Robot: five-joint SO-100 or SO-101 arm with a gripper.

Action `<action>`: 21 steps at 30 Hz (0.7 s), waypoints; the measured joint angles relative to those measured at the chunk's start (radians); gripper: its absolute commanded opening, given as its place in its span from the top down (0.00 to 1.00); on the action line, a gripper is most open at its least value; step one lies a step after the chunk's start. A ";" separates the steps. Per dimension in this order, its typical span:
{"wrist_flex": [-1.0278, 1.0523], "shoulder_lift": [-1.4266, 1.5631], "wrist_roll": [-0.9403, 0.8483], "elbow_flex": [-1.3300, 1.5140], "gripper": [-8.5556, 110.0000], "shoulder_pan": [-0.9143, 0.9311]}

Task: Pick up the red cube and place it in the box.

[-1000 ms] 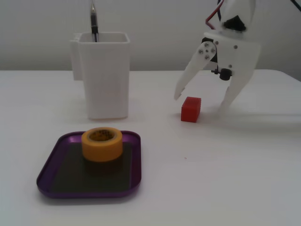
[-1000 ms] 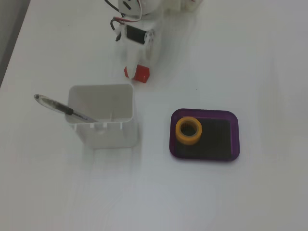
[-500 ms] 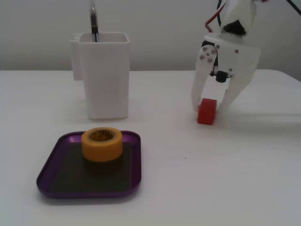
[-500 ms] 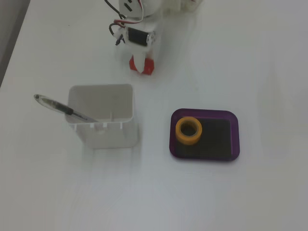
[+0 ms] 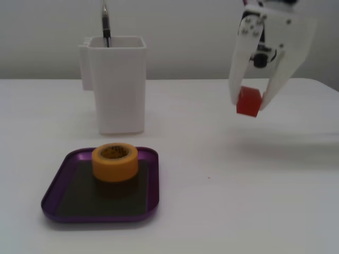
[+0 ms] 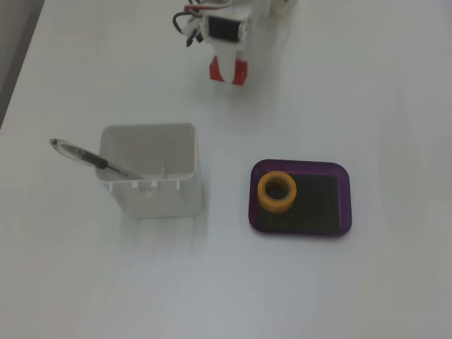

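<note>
The red cube [image 5: 248, 101] hangs between my white gripper's [image 5: 250, 103] fingers, lifted clear above the table at the right of a fixed view. In the other fixed view the cube [image 6: 240, 71] shows under the gripper [image 6: 228, 71] near the top centre. The gripper is shut on the cube. The box [image 5: 58, 190] is a shallow purple-rimmed tray with a dark bottom at the lower left, well left of and nearer than the gripper; it also shows in the other fixed view [image 6: 342, 201]. A yellow tape roll [image 5: 115, 162] sits in its far part.
A tall white container [image 5: 116, 84] holding a pen [image 5: 105, 24] stands behind the tray; in the other fixed view the container [image 6: 152, 176] is left of the tray, with the pen [image 6: 92, 159] leaning out to the left.
</note>
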 measured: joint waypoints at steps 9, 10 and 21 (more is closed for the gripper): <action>-0.064 0.192 0.000 -0.038 0.93 -0.368; -0.094 0.164 0.000 -0.038 0.93 -0.367; -0.394 -0.376 0.000 -0.166 0.93 -0.413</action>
